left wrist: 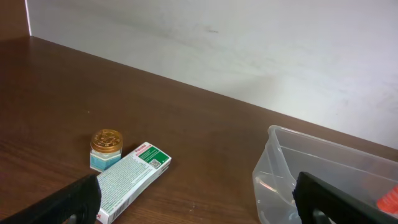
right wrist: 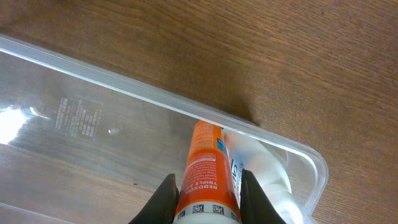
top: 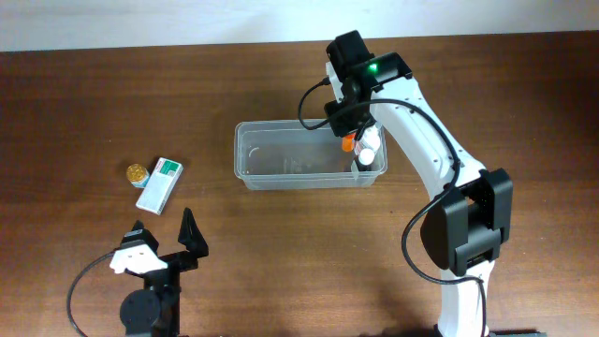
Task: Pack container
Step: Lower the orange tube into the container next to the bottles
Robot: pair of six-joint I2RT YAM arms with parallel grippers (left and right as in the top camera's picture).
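The clear plastic container point(top: 281, 157) lies mid-table; it also shows in the left wrist view point(left wrist: 280, 180) and the right wrist view point(right wrist: 93, 118). My right gripper point(right wrist: 208, 196) is shut on an orange tube point(right wrist: 204, 168) and holds it inside the container's right end point(top: 348, 142), next to a white bottle point(right wrist: 264, 168) lying in the corner. My left gripper point(left wrist: 196, 199) is open and empty, raised at the table's front left point(top: 159, 245). A white-and-green box point(top: 159, 183) and a small gold-lidded jar point(top: 137, 172) lie on the table left of the container.
The box point(left wrist: 130, 179) and jar point(left wrist: 106, 148) lie just ahead of my left gripper. A pale wall runs along the table's far edge. The right arm reaches over the container's right end.
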